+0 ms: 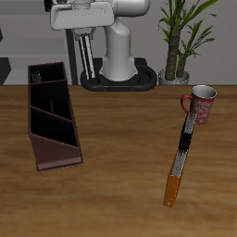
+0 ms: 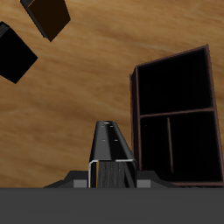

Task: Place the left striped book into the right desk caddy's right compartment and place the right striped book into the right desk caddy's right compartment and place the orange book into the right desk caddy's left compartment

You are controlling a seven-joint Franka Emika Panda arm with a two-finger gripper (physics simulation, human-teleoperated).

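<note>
Above the wooden table (image 1: 120, 139), your gripper (image 1: 85, 51) clamps a thin dark book (image 2: 114, 144), probably striped. Carry it over the caddy's (image 1: 51, 116) right compartment.

Mug (image 1: 202, 103), red patterned, white interior: upright on the worktop (image 1: 120, 185), well apart from the claw (image 1: 85, 48). Narrow black book (image 1: 185, 137) with white and orange marks: flat, beside the mug. Potted plant (image 1: 181, 37): level with the claw, behind the worktop.
</note>
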